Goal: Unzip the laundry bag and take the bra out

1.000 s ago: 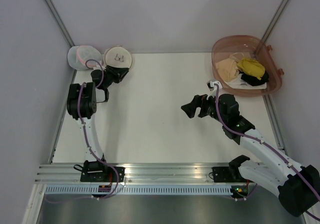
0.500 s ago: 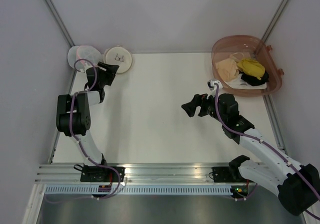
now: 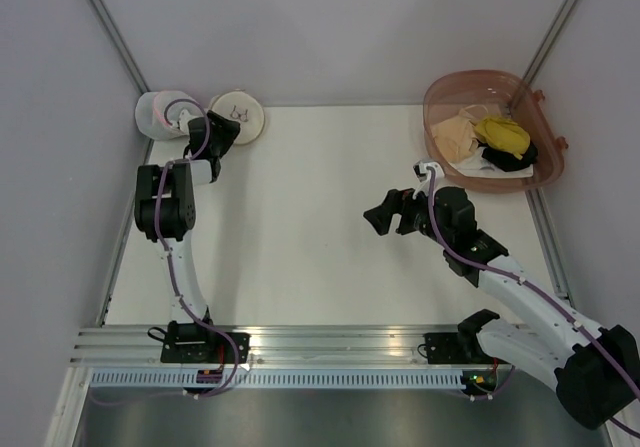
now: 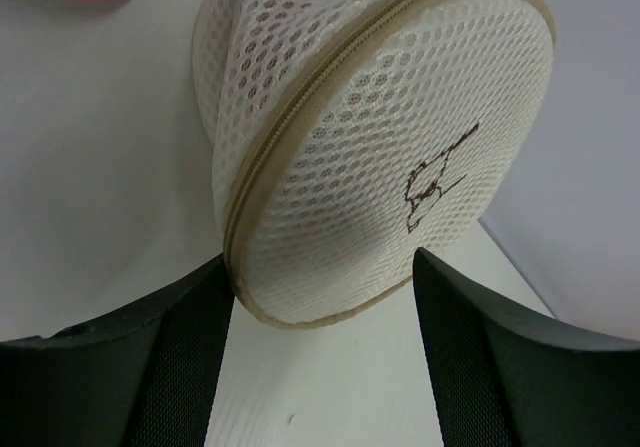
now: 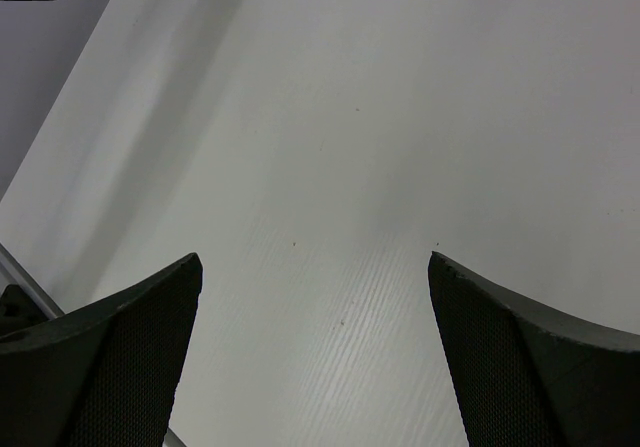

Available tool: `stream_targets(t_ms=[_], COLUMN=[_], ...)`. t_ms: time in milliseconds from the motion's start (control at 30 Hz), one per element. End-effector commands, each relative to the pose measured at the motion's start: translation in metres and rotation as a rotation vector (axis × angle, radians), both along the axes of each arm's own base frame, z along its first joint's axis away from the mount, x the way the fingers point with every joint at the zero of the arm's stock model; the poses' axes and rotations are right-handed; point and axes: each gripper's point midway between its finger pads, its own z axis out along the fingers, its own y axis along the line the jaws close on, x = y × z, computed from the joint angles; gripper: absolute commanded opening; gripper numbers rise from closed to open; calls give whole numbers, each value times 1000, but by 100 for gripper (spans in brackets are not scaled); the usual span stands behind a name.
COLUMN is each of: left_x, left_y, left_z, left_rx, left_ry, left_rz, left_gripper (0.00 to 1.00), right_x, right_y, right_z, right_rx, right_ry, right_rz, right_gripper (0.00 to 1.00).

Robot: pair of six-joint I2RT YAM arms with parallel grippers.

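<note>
At the far left corner of the table [image 3: 320, 267]: a round, dome-shaped cream-beige mesh laundry bag [image 3: 238, 117] sits close to the back wall, its face with the small dark bra outline turned up toward the overhead camera.
Left arm pose: it runs forward along the table's left edge with the elbow raised and the wrist bent toward the bag, which puts the left pincer [image 3: 222, 130] at the bag's near side.
Left pincer state: the fingers are spread wide with the bag's lower rim between the tips. One fingertip [image 4: 200, 307] is at the zip seam, the other stands clear of the mesh, and nothing is clamped.
Right arm pose: it stretches from the near right corner toward mid-table, with the right pincer [image 3: 378, 217] pointing left.
Right pincer state: spread fully over bare table, holding nothing.
Laundry bag contents: the beige zip [image 4: 300, 117] runs closed round the rim; what lies inside cannot be made out through the mesh.
Neighbouring bag: a whiter translucent round bag with a pink band [image 3: 160, 112] sits just left of the laundry bag.
Basket: a translucent pink oval plastic basket [image 3: 438, 95] at the far right corner holds a beige garment [image 3: 458, 132], a yellow garment [image 3: 503, 132] and a black garment [image 3: 512, 157].
Left wrist view only: the honeycomb weave and the zip tape.
Overhead view only: the basket and both arms.
</note>
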Motion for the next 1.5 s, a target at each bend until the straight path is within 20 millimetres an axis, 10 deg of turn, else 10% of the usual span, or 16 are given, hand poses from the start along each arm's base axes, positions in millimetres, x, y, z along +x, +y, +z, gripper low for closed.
stream_targets(t_ms=[0, 100, 333, 500, 800, 1000, 1300, 1467], left_x=[29, 45, 56, 37, -79, -192, -293, -316], left_y=[11, 10, -17, -49, -157, -217, -245, -248], left_z=[23, 20, 37, 72, 135, 121, 112, 110], left_rx=[127, 155, 100, 15, -352, -462, -297, -284], left_ry=[-49, -33, -86, -186, -342, -133, 49, 22], left_rz=[21, 1, -125, -296, -1047, -1640, -1997, -2041], left_gripper=[75, 70, 2, 2, 2, 2, 2, 2], right_x=[4, 3, -1, 12, 37, 44, 34, 26], right_y=[-2, -3, -10, -26, -77, -66, -30, -18], right_z=[20, 23, 27, 34, 77, 78, 85, 76], right_rx=[9, 12, 3, -5, 42, 27, 44, 23], right_ry=[-46, -49, -58, -84, -227, -183, -171, -126], right_rz=[-19, -21, -41, -163, -496, -459, -227, -126], right_gripper=[98, 98, 98, 98, 98, 98, 98, 98])
